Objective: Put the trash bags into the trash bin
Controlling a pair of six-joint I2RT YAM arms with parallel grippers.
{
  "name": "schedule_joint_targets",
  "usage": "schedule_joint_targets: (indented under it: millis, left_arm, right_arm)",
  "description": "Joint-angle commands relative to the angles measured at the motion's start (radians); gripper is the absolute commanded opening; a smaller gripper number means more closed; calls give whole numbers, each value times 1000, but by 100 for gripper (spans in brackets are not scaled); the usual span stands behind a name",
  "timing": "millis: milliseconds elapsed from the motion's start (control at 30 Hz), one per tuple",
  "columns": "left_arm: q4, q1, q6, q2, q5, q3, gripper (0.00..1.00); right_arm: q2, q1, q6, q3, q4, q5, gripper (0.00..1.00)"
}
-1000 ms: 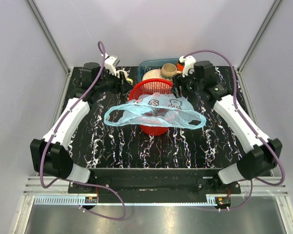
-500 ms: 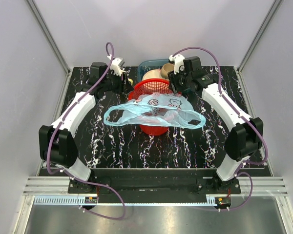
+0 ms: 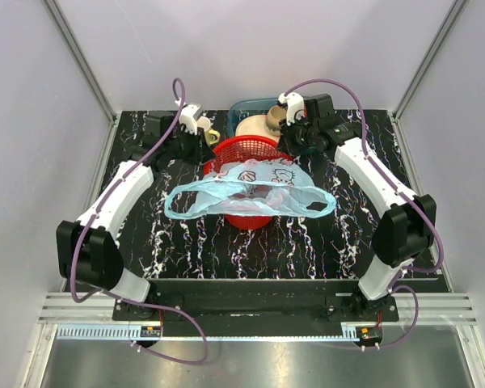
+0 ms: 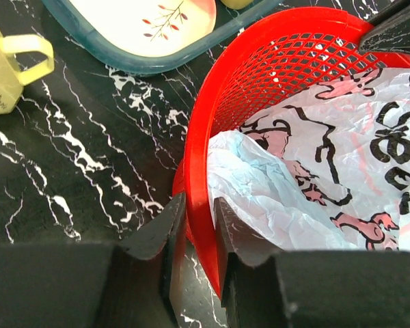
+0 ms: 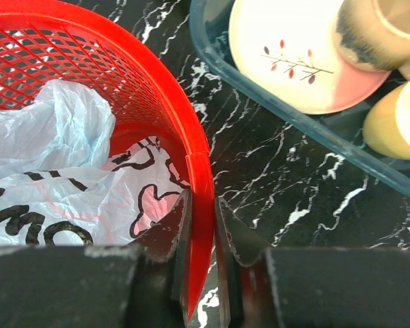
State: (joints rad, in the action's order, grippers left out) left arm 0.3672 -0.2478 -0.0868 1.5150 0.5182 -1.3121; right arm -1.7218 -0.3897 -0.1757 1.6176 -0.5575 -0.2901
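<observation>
Trash bag [image 3: 250, 194] lies crosswise over the trash bin [image 3: 244, 149], both ends overhanging; left and right jaws each clamp the bin's far rim.

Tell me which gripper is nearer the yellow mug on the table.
Left. The left gripper pinches the rim of the red basket on the side beside the yellow mug; the right gripper pinches the rim across the basket from it.

a robot test cell in a lab: plain white panel walls [image 3: 250, 48] on aluminium posts [image 3: 81, 61] box in a black marbled counter [image 3: 186, 242], with robot arms [image 3: 117, 202] mounted by a metal rail [image 3: 52, 314].
</observation>
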Motion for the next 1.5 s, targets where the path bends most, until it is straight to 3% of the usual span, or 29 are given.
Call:
schedule_joint_targets:
  millis: [0, 367, 767, 800, 933, 1133, 1233, 1367, 1400, 1467]
  left_arm:
    - [21, -2, 24, -110, 17, 43, 21]
    - [130, 1, 38, -263, 42, 103, 20]
    - [266, 50, 13, -196, 6, 65, 16]
    - [269, 50, 15, -202, 14, 66, 18]
    - [250, 99, -4, -214, 68, 50, 44]
    - [248, 150, 106, -233, 103, -121, 63]
    - [272, 150, 217, -271, 198, -144, 70]
    - [338, 142, 433, -367, 415, -75, 71]
    - [384, 140, 543, -412, 440, -59, 70]
    - [417, 133, 625, -447, 450, -7, 67]
  right_arm:
    - [48, 3, 56, -5, -42, -113, 15]
    - [125, -37, 128, -47, -96, -238, 15]
    - [27, -38, 81, 59, -165, -239, 17]
    - [27, -38, 79, 62, -174, -242, 21]
    - [45, -37, 74, 100, -182, -216, 44]
    - [80, -29, 13, 246, -240, -144, 67]
    - [132, -28, -47, 266, -300, -168, 70]
    - [295, -29, -241, 191, -390, -332, 69]
    - [327, -31, -273, 138, -413, -352, 68]
    - [416, -52, -374, 76, -429, -345, 67]
